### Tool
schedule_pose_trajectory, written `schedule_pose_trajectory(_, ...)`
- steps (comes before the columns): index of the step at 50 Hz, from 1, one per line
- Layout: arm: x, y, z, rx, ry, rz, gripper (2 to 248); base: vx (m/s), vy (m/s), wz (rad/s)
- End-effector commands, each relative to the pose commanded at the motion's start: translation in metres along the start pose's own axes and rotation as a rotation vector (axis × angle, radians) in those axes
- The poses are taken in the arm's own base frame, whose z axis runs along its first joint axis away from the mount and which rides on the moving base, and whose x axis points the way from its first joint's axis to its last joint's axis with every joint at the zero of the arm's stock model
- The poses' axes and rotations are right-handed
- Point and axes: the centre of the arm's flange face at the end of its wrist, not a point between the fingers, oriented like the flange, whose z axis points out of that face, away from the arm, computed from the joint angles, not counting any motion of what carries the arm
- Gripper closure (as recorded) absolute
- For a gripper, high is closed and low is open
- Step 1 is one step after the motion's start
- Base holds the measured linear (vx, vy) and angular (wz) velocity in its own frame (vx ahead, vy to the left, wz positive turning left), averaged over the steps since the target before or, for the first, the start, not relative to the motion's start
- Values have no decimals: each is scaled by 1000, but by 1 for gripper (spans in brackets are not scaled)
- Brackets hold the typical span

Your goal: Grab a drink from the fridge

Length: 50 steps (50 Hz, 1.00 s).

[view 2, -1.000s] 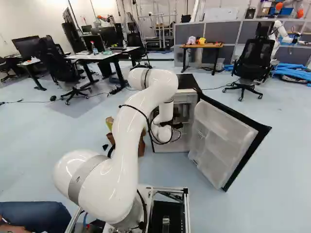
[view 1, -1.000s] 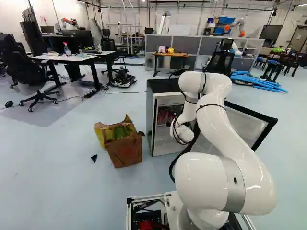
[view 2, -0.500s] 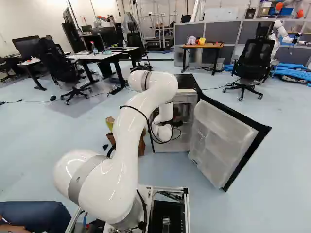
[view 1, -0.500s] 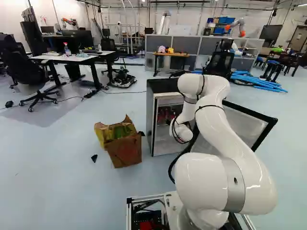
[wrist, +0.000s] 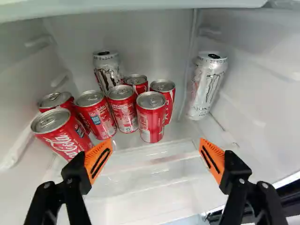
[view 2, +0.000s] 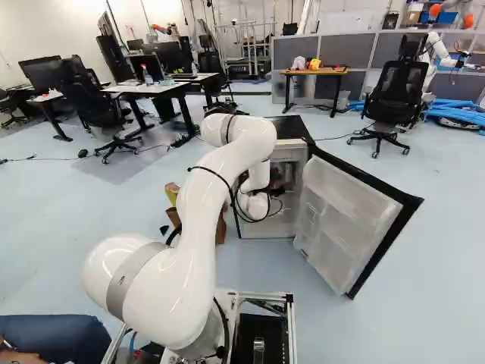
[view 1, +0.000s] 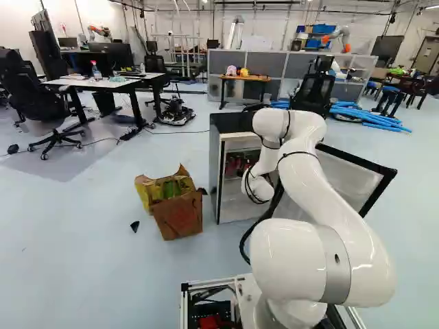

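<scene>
The fridge [view 1: 215, 171] stands with its door [view 2: 348, 220] swung out to the right. In the wrist view, my gripper [wrist: 155, 149] is open inside it, its orange pads wide apart with nothing between them. Several red cans stand on a shelf [wrist: 154, 161] ahead; the closest to straight ahead is a red can [wrist: 151, 119]. Another red can [wrist: 63, 136] lies just beyond the finger on the crowded side. A tall silver can [wrist: 107, 72] is behind the red group, and a second silver can [wrist: 206, 86] stands apart by the opposite wall. The wrist largely hides the gripper in both base views.
A brown cardboard box [view 1: 180, 216] sits on the floor beside the fridge. The fridge's side walls [wrist: 262, 89] flank the gripper, with a ledge [wrist: 140, 5] above the cans. At the right base view's lower left corner, a person's leg [view 2: 53, 339] is close to the base.
My forearm and wrist have shifted slightly left in the base views, by the fridge opening. The base, fridge and door have stayed in place.
</scene>
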Motion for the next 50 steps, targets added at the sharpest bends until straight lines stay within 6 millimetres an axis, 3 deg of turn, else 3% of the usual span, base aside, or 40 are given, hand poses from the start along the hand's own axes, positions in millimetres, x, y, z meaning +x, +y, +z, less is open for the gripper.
schedule_pose_trajectory(19,1,-4,13,7,20,-6,3,0,0,0)
schedule_pose_trajectory(40,1,-4,13,8,20,-7,3,0,0,0)
schedule_pose_trajectory(50,1,-4,13,8,20,-7,21,0,0,0)
